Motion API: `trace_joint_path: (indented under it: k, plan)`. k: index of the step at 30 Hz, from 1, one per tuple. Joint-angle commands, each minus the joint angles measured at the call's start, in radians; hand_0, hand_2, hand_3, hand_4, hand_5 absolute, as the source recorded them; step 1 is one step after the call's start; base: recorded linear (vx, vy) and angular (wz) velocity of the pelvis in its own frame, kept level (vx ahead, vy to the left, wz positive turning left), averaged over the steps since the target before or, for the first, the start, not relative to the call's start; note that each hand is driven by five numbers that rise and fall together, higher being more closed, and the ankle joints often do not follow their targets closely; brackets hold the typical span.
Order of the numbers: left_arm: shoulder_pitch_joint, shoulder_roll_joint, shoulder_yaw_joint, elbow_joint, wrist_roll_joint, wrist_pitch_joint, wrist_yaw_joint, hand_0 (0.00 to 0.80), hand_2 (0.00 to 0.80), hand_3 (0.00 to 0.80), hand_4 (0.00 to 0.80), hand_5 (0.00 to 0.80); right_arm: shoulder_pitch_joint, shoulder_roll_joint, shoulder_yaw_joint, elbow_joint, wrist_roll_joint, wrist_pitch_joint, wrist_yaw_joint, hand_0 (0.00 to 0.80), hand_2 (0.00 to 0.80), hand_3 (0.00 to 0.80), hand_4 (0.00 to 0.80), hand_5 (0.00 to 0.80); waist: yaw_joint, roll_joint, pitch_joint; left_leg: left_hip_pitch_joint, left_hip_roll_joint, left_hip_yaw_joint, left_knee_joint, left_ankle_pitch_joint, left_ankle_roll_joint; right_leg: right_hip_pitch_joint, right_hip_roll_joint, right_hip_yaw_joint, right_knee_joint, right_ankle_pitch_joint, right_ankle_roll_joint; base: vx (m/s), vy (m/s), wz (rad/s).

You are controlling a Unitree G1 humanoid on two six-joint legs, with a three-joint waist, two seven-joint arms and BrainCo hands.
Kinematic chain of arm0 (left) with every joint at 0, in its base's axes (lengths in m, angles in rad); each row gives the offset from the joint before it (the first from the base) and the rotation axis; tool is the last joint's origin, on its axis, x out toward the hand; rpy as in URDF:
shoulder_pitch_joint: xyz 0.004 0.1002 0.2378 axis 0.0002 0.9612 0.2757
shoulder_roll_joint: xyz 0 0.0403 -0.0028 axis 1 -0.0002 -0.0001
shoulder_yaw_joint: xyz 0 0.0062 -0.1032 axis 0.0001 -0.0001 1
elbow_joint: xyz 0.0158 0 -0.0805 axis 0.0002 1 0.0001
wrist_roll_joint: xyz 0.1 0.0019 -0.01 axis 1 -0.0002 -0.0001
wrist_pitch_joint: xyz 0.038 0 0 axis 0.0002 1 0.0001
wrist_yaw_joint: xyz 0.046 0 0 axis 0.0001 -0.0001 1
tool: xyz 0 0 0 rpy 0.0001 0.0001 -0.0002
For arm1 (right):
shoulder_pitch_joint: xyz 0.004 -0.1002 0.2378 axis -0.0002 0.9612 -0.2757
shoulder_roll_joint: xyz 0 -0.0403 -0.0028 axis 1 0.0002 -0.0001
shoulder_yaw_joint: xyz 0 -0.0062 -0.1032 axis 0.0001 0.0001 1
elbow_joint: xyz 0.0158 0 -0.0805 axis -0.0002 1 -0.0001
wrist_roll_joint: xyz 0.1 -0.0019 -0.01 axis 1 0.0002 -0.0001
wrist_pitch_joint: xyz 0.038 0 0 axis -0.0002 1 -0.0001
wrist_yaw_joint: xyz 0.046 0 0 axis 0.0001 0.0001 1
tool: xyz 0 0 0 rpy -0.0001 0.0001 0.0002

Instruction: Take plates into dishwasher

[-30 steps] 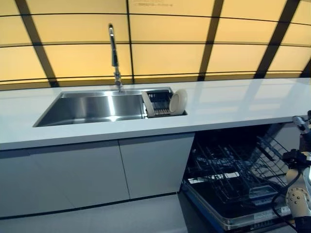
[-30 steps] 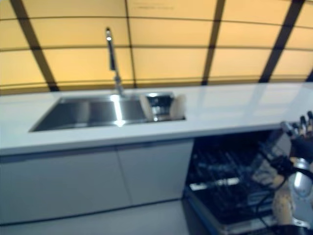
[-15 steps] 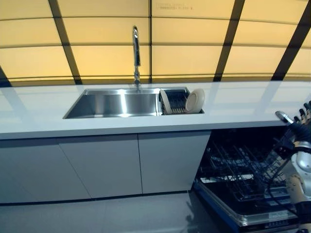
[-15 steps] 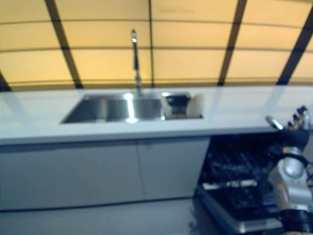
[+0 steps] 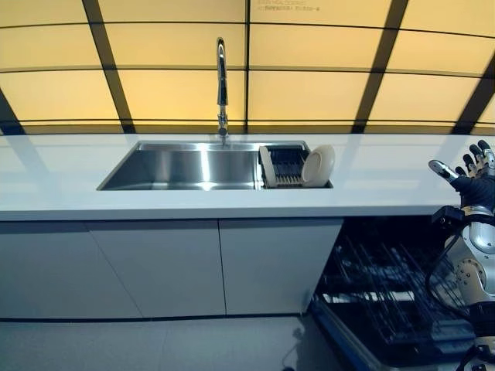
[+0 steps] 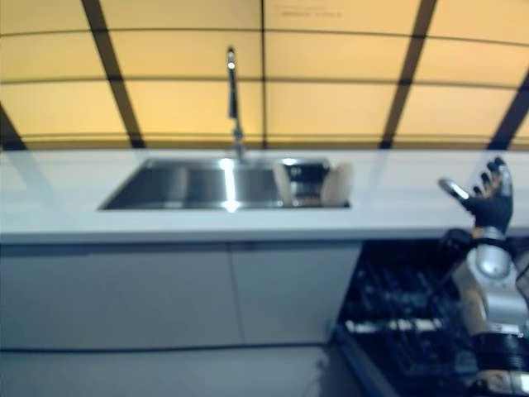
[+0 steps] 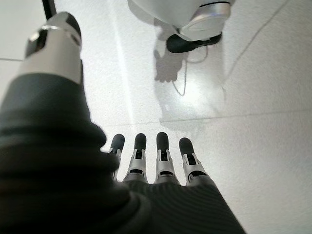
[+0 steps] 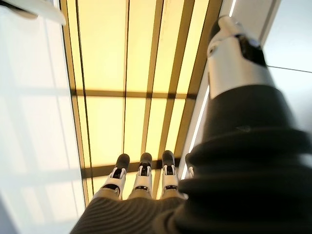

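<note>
While both plates [image 5: 318, 165] remain racked in the sink [image 5: 186, 166], the dishwasher [image 5: 387, 297] holds none; right hand [image 5: 473, 176] and left hand [image 7: 156, 163] hang open-fingered, empty.

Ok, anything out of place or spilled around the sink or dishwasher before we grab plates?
Nothing stands out. The plates stand upright in the rack at the sink. The dishwasher is open, and no spill shows on the counter.
</note>
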Motion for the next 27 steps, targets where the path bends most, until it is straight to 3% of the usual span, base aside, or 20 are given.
trace_joint_path:
  k: [1, 4, 5, 6, 7, 11, 13, 16, 18, 20, 22, 27]
  plan:
    - [0.003, 0.024, 0.017, -0.03, 0.027, -0.049, -0.014, 0.0, 0.0, 0.0, 0.0, 0.0, -0.103, -0.017, 0.037, -0.031, -0.026, -0.007, 0.008, 0.0, 0.0, 0.0, 0.0, 0.0, 0.009, 0.004, -0.071, 0.17, 0.054, 0.015, 0.1, 0.123, -0.082, -0.003, 0.026, 0.036, -0.065, 0.065, -0.01, 0.301, -0.308, 0.23]
    - [0.009, 0.008, 0.018, -0.022, 0.004, -0.083, -0.013, 0.0, 0.0, 0.0, 0.0, 0.0, -0.093, -0.01, 0.062, -0.058, -0.026, -0.005, 0.033, 0.0, 0.0, 0.0, 0.0, 0.0, 0.011, -0.019, -0.082, 0.078, 0.03, 0.039, 0.342, 0.275, -0.119, 0.067, 0.028, 0.041, -0.078, 0.022, -0.06, 0.279, -0.295, -0.06]
    - [0.009, -0.001, 0.006, -0.022, 0.006, -0.1, -0.012, 0.0, 0.0, 0.0, 0.0, 0.0, -0.088, -0.015, 0.071, -0.059, -0.027, -0.007, 0.036, 0.0, 0.0, 0.0, 0.0, 0.0, 0.024, -0.03, -0.075, 0.011, 0.018, 0.06, 0.485, 0.295, -0.128, 0.109, 0.03, 0.038, -0.082, -0.001, -0.08, 0.23, -0.218, -0.26]
    - [0.008, -0.002, 0.004, -0.022, 0.006, -0.103, -0.011, 0.0, 0.0, 0.0, 0.0, 0.0, -0.087, -0.016, 0.071, -0.058, -0.027, -0.008, 0.036, 0.0, 0.0, 0.0, 0.0, 0.0, 0.024, -0.031, -0.075, -0.006, 0.017, 0.063, 0.513, 0.293, -0.13, 0.111, 0.03, 0.036, -0.082, -0.003, -0.083, 0.286, -0.308, -0.39]
    - [0.007, -0.018, -0.009, -0.046, 0.013, -0.115, -0.004, 0.0, 0.0, 0.0, 0.0, 0.0, -0.081, -0.027, 0.073, -0.047, -0.027, -0.02, 0.038, 0.0, 0.0, 0.0, 0.0, 0.0, 0.048, -0.061, -0.057, -0.146, 0.037, 0.111, 0.655, 0.289, -0.129, 0.17, 0.022, 0.019, -0.094, -0.028, -0.107, 0.217, -0.242, -0.22]
    - [-0.008, -0.019, -0.036, -0.078, 0.018, -0.117, 0.004, 0.0, 0.0, 0.0, 0.0, 0.0, -0.111, -0.04, 0.084, -0.035, -0.018, -0.01, 0.021, 0.0, 0.0, 0.0, 0.0, 0.0, 0.091, -0.059, -0.027, -0.241, 0.074, 0.155, 0.496, 0.264, -0.103, 0.217, 0.046, 0.001, -0.106, -0.061, -0.101, 0.223, -0.114, -0.21]
    - [-0.019, -0.007, -0.041, -0.099, 0.016, -0.105, 0.003, 0.0, 0.0, 0.0, 0.0, 0.0, -0.173, -0.029, 0.118, -0.005, -0.02, 0.006, -0.004, 0.0, 0.0, 0.0, 0.0, 0.0, 0.139, -0.034, -0.01, -0.268, 0.111, 0.193, 0.179, 0.317, -0.113, 0.271, 0.091, 0.007, -0.132, -0.096, -0.084, 0.379, 0.026, -0.34]
    - [-0.013, -0.012, -0.044, -0.118, 0.017, -0.087, 0.004, 0.0, 0.0, 0.0, 0.0, 0.0, -0.195, -0.009, 0.146, 0.003, -0.038, 0.012, -0.025, 0.0, 0.0, 0.0, 0.0, 0.0, 0.189, -0.017, 0.003, -0.339, 0.093, 0.169, 0.013, 0.389, -0.131, 0.333, 0.118, 0.053, -0.17, -0.113, -0.074, 0.398, 0.05, -0.1]
    - [0.003, -0.019, -0.047, -0.106, 0.006, -0.076, 0.019, 0.0, 0.0, 0.0, 0.0, 0.0, -0.202, -0.003, 0.162, 0.014, -0.035, 0.012, -0.011, 0.0, 0.0, 0.0, 0.0, 0.0, 0.227, -0.005, 0.006, -0.398, 0.096, 0.155, -0.111, 0.474, -0.143, 0.401, 0.139, 0.108, -0.197, -0.135, -0.072, 0.419, 0.056, -0.37]
    - [0.012, -0.021, -0.04, -0.086, 0.003, -0.078, 0.024, 0.0, 0.0, 0.0, 0.0, 0.0, -0.202, -0.01, 0.164, 0.026, -0.025, 0.01, 0.011, 0.0, 0.0, 0.0, 0.0, 0.0, 0.237, 0.0, 0.007, -0.42, 0.103, 0.165, -0.127, 0.501, -0.147, 0.431, 0.144, 0.129, -0.199, -0.155, -0.073, 0.314, 0.065, -0.41]
    - [0.014, -0.023, -0.035, -0.056, -0.013, -0.083, 0.026, 0.0, 0.0, 0.0, 0.0, 0.0, -0.205, -0.02, 0.169, 0.043, -0.013, 0.004, 0.037, 0.0, 0.0, 0.0, 0.0, 0.0, 0.243, 0.002, 0.003, -0.428, 0.105, 0.172, -0.112, 0.494, -0.142, 0.458, 0.135, 0.14, -0.193, -0.181, -0.067, 0.298, 0.099, -0.53]
    - [-0.008, -0.014, -0.012, -0.025, -0.041, -0.063, 0.017, 0.0, 0.0, 0.0, 0.0, 0.0, -0.157, -0.002, 0.156, 0.047, -0.038, -0.019, 0.089, 0.0, 0.0, 0.0, 0.0, 0.0, 0.24, -0.02, -0.031, -0.386, 0.082, 0.201, -0.068, 0.347, -0.076, 0.489, 0.064, 0.107, -0.151, -0.221, -0.025, 0.306, 0.155, -0.4]
